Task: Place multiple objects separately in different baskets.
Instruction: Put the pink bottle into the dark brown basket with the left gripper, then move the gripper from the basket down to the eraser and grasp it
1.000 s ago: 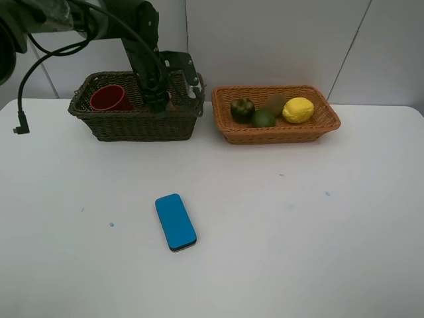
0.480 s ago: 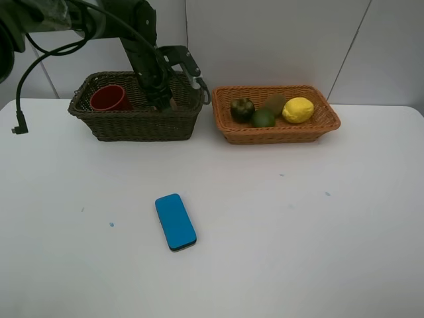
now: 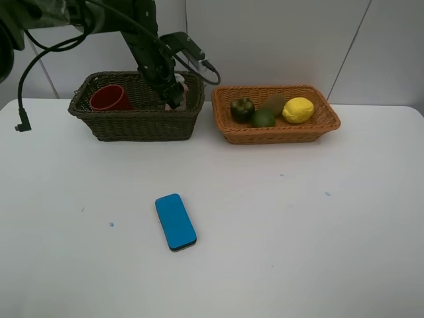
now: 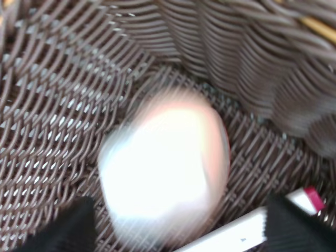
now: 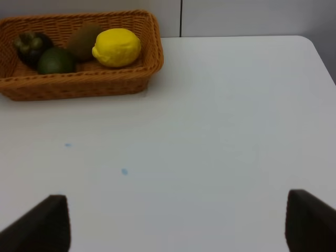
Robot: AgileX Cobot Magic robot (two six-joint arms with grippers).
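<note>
White surface point(image 3: 318, 252) | left gripper point(image 4: 173, 231) wide over pink bottle point(image 4: 163, 181) beside marker point(image 4: 252, 226) in dark basket point(image 3: 136, 122), far-left edge | right gripper point(image 5: 173, 223) wide, empty | lift straight up, clear rim, then blue block point(image 3: 175, 221) near front edge.

— Where is the left arm?

— The black left arm reaches in from the upper left of the high view, bends at the elbow and slopes down and to the right, with a black cable looping off its wrist. Its left gripper point(image 3: 173, 98) hangs low, and in its wrist view the two dark fingertips point(image 4: 63, 228) stand wide apart.

— And the right one?

— Out of the high view. The right gripper point(image 5: 176, 223) shows only in its own camera, black fingertips point(image 5: 44, 223) spread wide with nothing between them.
</note>
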